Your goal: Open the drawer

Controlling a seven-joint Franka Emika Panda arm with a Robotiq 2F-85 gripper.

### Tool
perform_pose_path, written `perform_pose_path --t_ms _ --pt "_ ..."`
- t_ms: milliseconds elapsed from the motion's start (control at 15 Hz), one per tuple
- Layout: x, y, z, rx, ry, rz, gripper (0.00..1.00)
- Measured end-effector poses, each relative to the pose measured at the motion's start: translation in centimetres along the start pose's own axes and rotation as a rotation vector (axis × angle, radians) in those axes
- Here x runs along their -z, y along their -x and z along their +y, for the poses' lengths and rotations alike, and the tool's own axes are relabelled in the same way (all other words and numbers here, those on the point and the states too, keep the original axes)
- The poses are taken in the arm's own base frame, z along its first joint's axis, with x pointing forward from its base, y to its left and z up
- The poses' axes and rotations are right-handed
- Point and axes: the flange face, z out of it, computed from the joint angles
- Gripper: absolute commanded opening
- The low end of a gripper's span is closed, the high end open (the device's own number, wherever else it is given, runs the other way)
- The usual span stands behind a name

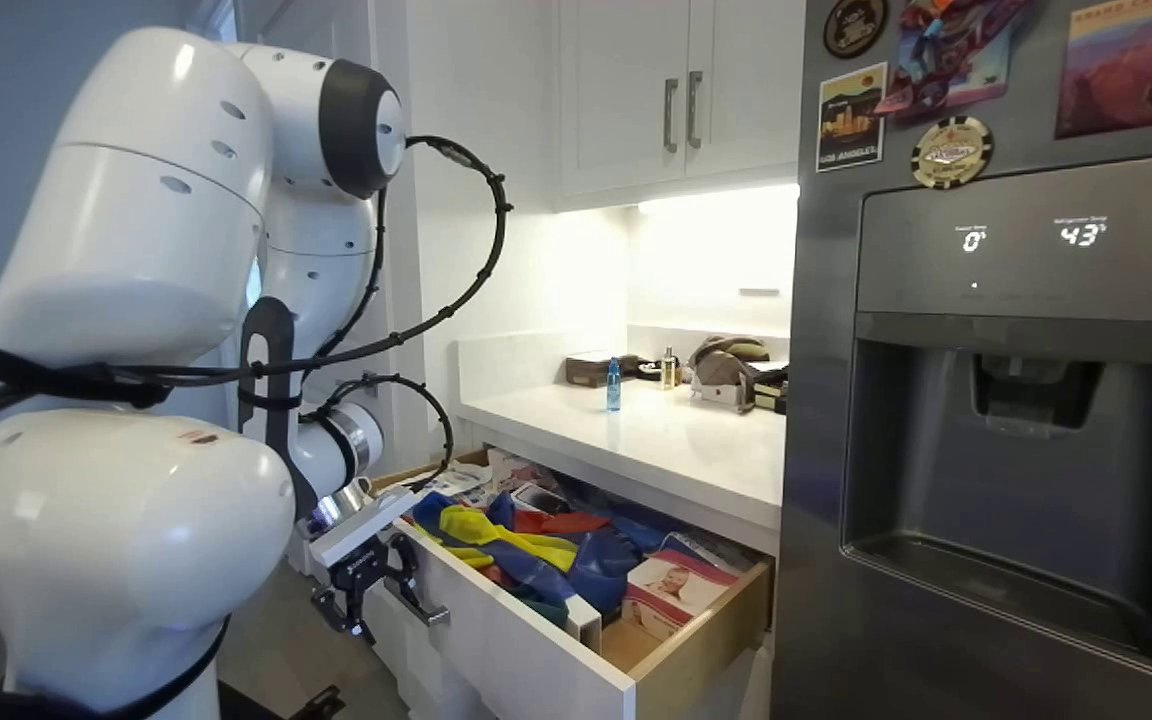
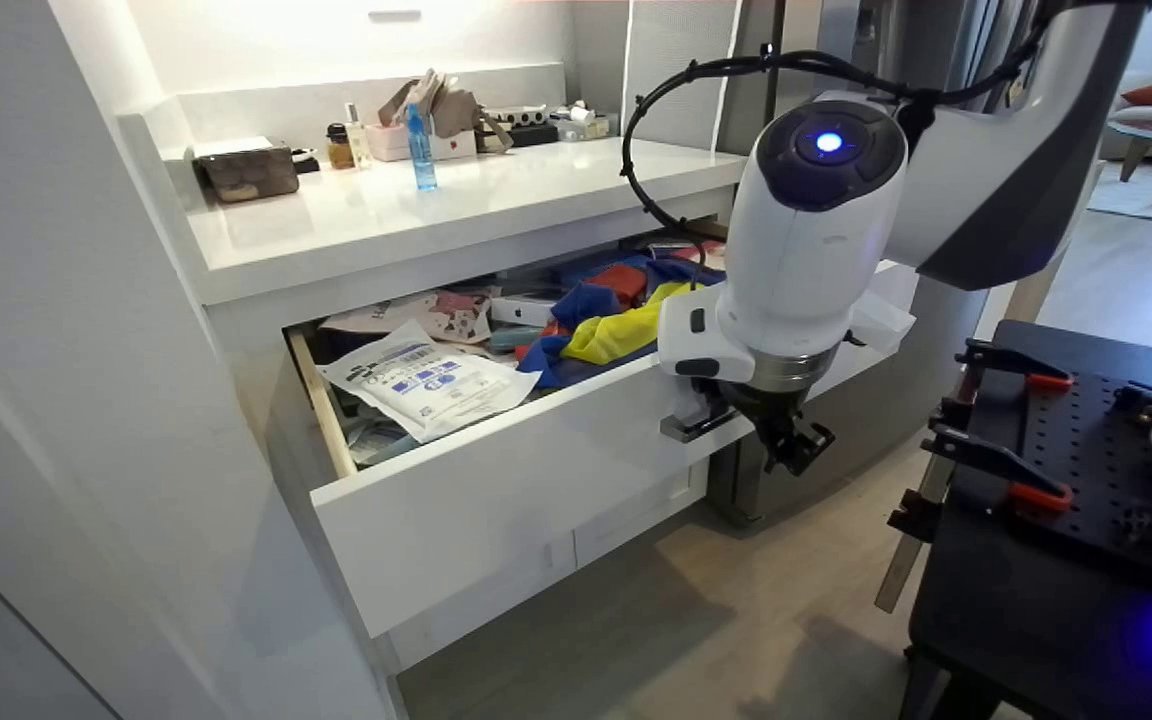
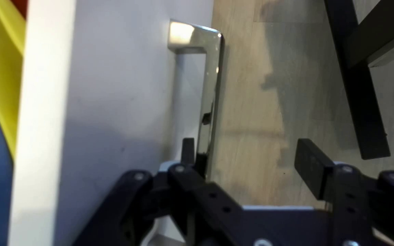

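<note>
The white drawer (image 1: 536, 650) stands pulled out, its wood-toned inside full of blue and yellow items (image 1: 526, 545) in both exterior views. A silver bar handle (image 3: 212, 78) is fixed to its front (image 2: 516, 480). My gripper (image 3: 248, 157) is open at the handle. In the wrist view its left finger (image 3: 187, 150) sits behind the bar, on the drawer-front side. Its right finger (image 3: 311, 164) is well clear on the floor side, a wide gap from the bar. Whether the left finger touches the bar, I cannot tell.
Above the drawer runs a white counter (image 2: 496, 200) with a blue bottle (image 2: 421, 150) and small items. A steel fridge (image 1: 826, 450) stands beside it. In an exterior view a black table (image 2: 1036, 600) with clamps carries the arm's base. A white packet (image 2: 431, 380) lies in the drawer.
</note>
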Motion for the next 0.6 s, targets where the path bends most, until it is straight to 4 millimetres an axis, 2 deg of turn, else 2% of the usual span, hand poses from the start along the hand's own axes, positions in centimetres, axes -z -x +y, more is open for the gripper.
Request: perform_pose_path --t_ms 133,600 --pt "-0.46 -0.56 -0.45 -0.013 0.018 -0.006 0.94" --pt "-0.47 -0.61 -0.53 -0.012 0.023 -0.009 0.94"
